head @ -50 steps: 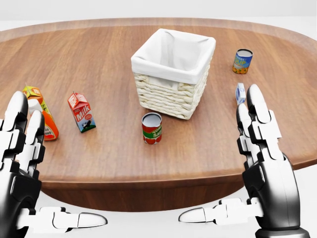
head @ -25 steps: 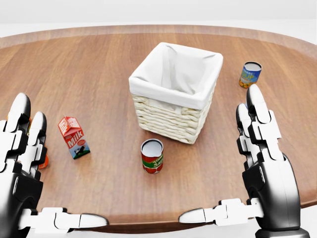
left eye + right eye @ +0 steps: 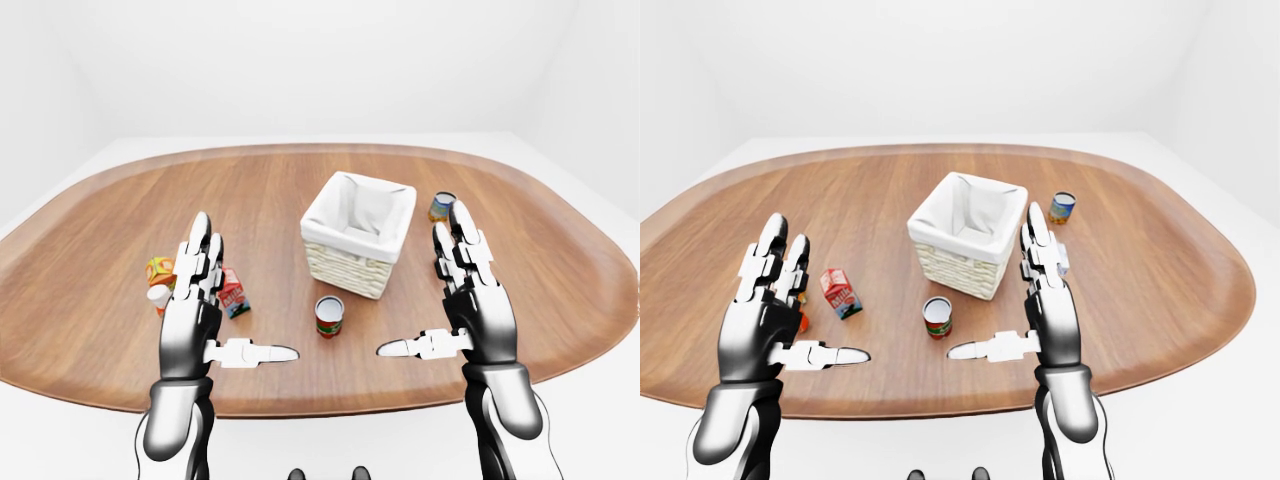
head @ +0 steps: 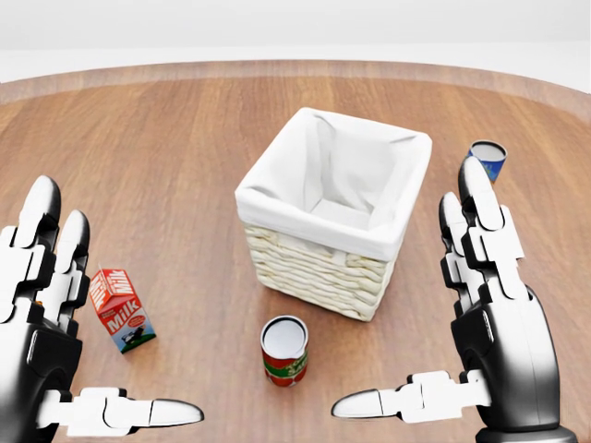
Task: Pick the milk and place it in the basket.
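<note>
The milk carton point(image 4: 120, 312) is red and white and stands upright on the wooden table point(image 4: 175, 166), at the lower left of the head view. My left hand point(image 3: 815, 300) is open, fingers up and thumb out. It is just left of the carton and apart from it. The wicker basket with a white liner point(image 4: 314, 268) stands in the middle of the view, to the right of the milk. My right hand point(image 4: 411, 291) is open and empty, right of the basket.
A red can point(image 4: 283, 351) stands just below the basket. A blue can point(image 4: 487, 157) stands at the upper right. An orange juice carton point(image 3: 160, 270) stands left of the milk, partly hidden by my left hand. The table's near edge point(image 3: 330, 405) lies below the head view.
The camera has moved closer to the table. The basket, the cans and the milk have slid down the picture and grown larger. Both hands keep the same open pose.
</note>
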